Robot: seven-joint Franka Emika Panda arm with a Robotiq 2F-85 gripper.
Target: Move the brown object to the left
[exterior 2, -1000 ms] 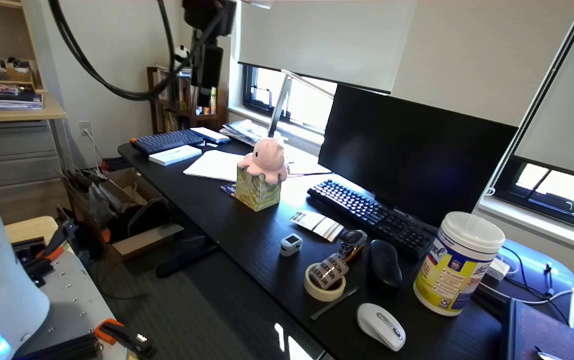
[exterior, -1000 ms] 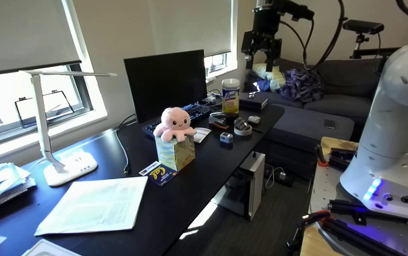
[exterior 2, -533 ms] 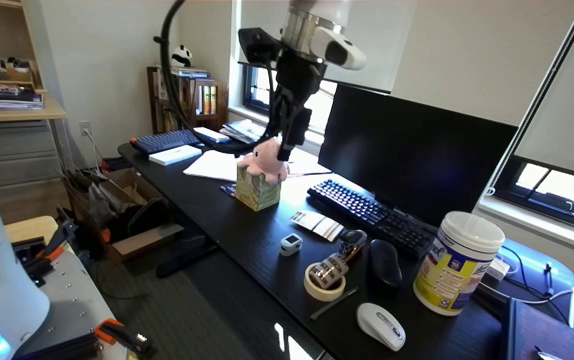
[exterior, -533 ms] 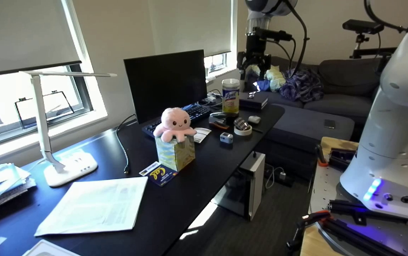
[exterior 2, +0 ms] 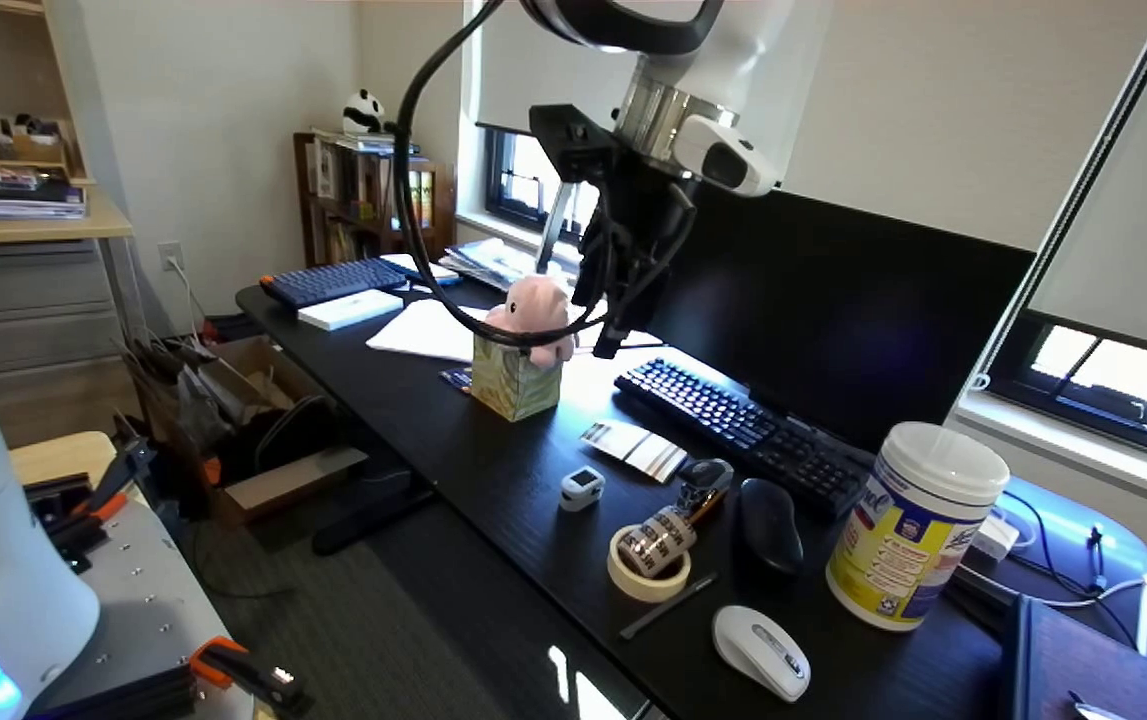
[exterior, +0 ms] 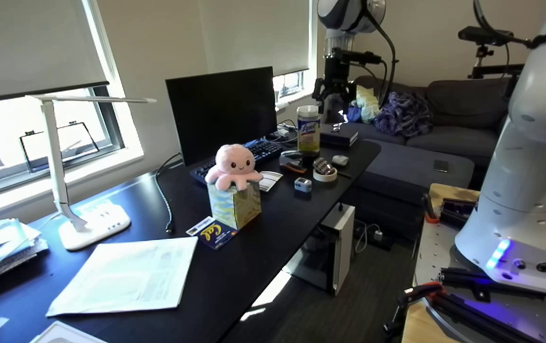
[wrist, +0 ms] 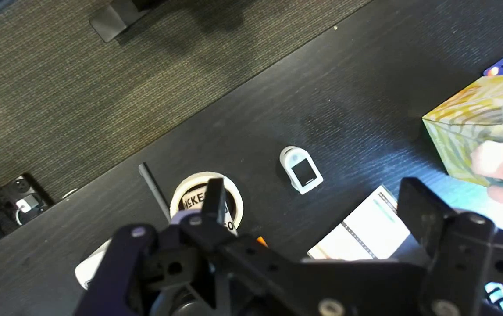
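A brownish roll with dark lettering (exterior 2: 658, 543) leans tilted in a pale tape ring (exterior 2: 636, 585) near the desk's edge. It is the only clearly brown small item I make out. The roll also shows in the wrist view (wrist: 193, 199), where a finger (wrist: 214, 199) partly covers it and the ring (wrist: 205, 176). My gripper (wrist: 312, 186) is open and empty, its fingers wide apart, high above the desk. In the exterior views the gripper (exterior: 333, 105) hangs in the air before the monitor (exterior: 225, 114), apart from the roll; it also shows beside the pink octopus's outline (exterior 2: 597, 320).
A pink octopus (exterior: 234, 166) sits on a patterned box (exterior: 246, 207). A small white device (exterior 2: 582, 489), a striped card (exterior 2: 635, 450), a black mouse (exterior 2: 769, 525), a white mouse (exterior 2: 761, 652) and a tall wipes tub (exterior 2: 918, 530) stand around the roll. A keyboard (exterior 2: 733, 415) lies behind.
My arm has moved lower and toward the monitor: leftward and down in an exterior view, rightward and down in an exterior view. The gripper stays empty. The desk objects have not moved.
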